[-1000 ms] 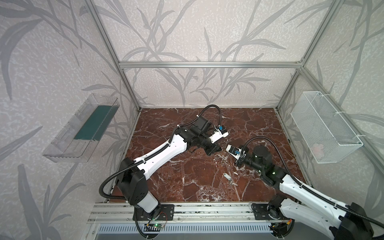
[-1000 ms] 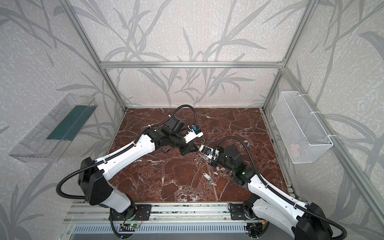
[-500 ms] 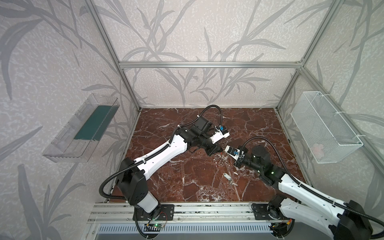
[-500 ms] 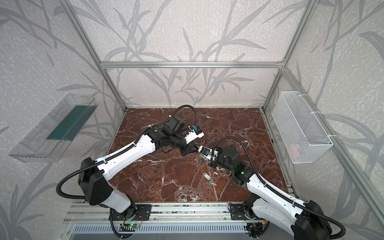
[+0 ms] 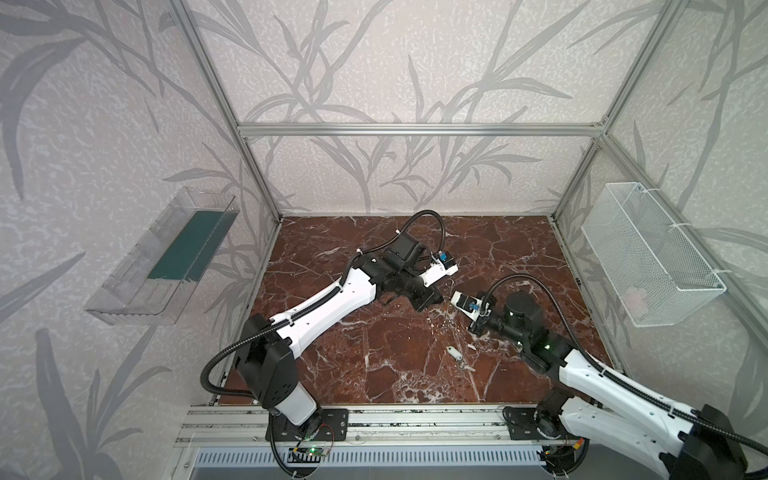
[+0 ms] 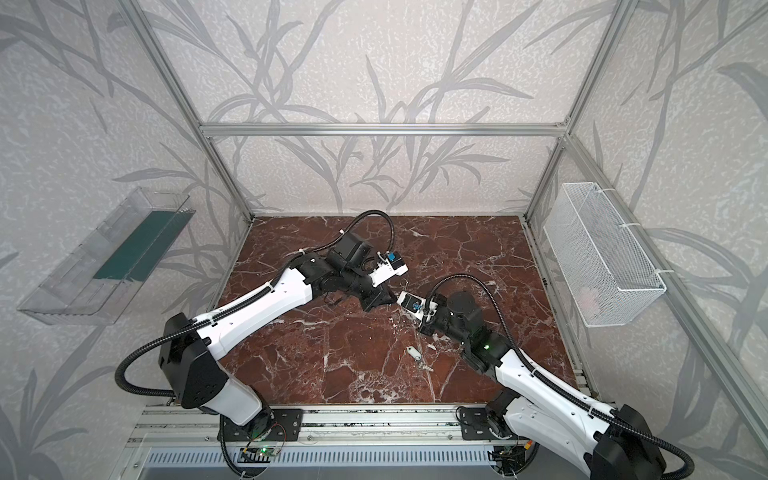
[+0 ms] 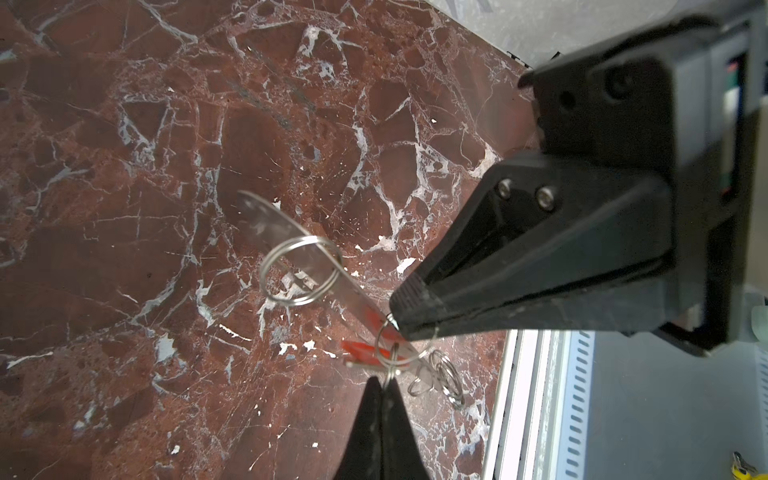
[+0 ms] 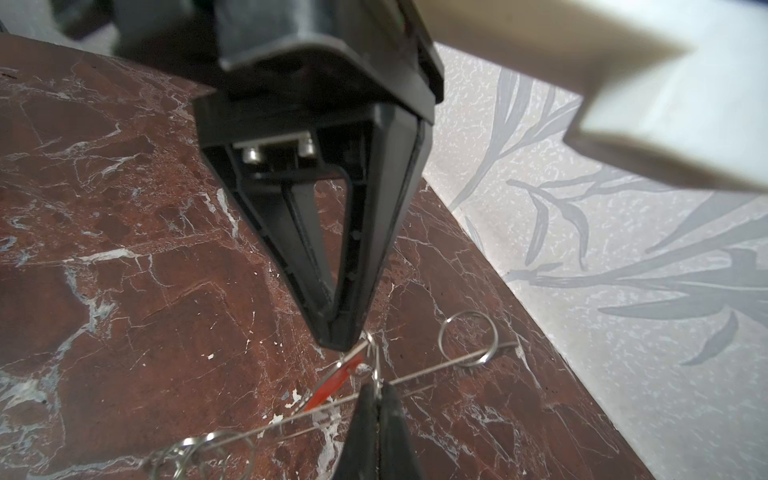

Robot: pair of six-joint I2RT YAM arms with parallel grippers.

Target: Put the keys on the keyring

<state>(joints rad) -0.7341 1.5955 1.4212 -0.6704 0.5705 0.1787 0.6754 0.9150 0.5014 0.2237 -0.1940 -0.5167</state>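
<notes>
Nearest the front edge of the bench (image 5: 374,386), right of its middle, your white key (image 5: 456,354) (image 6: 412,352) lies alone, well apart from both grippers. Its blade is too small to make out in both top views. Further back, near the bench's middle, your two grippers meet tip to tip. Your left gripper (image 7: 382,384) is clenched, its fingers (image 7: 368,428) pressed together with no gap, grasping the red key (image 7: 359,348) by the thin wire of its small ring (image 8: 376,365). Your right gripper (image 8: 376,392) is clenched as well and pinches the opposite side of that same ring, so the ring stands between the two tips. The red key sits just beside both tips; you see mostly its tag, the blade largely hidden behind it. The keyring (image 7: 270,222) passes right under the right gripper's tip and slants away toward the back edge. You cannot tell whether the small ring is threaded through it, since the tip covers that spot, nor whether it rests on the bench or is lifted clear. A tangle of rings (image 7: 446,378) sits at its nearer end, and a large ring (image 7: 263,270) loops around its farther part. In the right wrist view the keyring shows edge-on, as thin lines only; in the top views it is barely visible.
</notes>
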